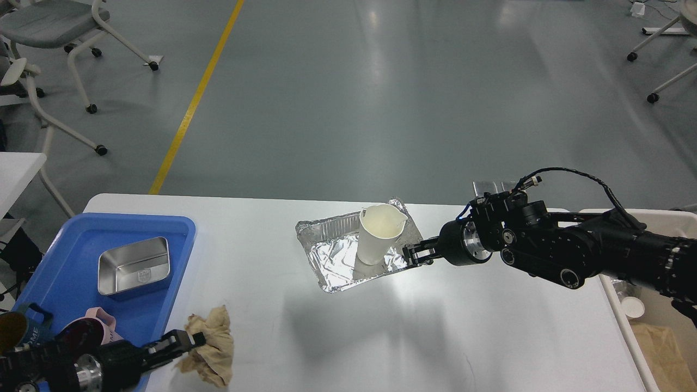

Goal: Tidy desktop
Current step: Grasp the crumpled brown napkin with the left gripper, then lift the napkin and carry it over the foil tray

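The white desktop (435,337) fills the lower part of the head view. A crumpled foil tray (335,267) is held up above its middle, and a white paper cup (378,239) stands upright in it. My right gripper (412,255) comes in from the right and is shut on the foil tray's right rim. My left gripper (188,342) is at the front left, shut on a crumpled brown paper napkin (209,356) held near the table's front edge.
A blue plastic tray (60,245) at the left holds a steel box (133,265), a pink mug (95,321) and a dark mug (13,335). A beige bin (615,305) stands off the table's right end. Office chairs stand on the floor behind.
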Controlling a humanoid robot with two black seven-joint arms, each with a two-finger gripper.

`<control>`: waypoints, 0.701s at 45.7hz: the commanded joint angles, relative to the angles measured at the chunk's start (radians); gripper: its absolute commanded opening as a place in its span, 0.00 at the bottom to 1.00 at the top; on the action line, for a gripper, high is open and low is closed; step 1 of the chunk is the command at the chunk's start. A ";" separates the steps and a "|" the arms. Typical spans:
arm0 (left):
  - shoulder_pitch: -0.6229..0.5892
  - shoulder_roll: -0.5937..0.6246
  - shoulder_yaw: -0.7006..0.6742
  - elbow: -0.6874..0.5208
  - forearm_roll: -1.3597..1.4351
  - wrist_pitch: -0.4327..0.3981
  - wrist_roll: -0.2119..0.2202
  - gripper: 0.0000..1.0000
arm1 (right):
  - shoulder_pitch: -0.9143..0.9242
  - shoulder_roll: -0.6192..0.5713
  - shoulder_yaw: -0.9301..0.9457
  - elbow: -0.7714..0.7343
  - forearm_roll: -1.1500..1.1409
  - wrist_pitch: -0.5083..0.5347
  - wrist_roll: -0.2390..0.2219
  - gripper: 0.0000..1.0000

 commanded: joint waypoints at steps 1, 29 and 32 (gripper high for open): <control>-0.097 0.132 -0.004 -0.028 -0.001 -0.064 0.001 0.00 | -0.002 0.004 -0.003 0.000 0.000 0.001 0.000 0.00; -0.465 0.244 -0.058 -0.034 -0.004 -0.317 0.056 0.00 | 0.005 0.020 -0.012 -0.017 0.002 0.001 0.000 0.00; -0.465 0.186 -0.059 -0.034 -0.008 -0.307 0.084 0.00 | 0.005 0.021 -0.010 -0.017 0.002 0.001 0.000 0.00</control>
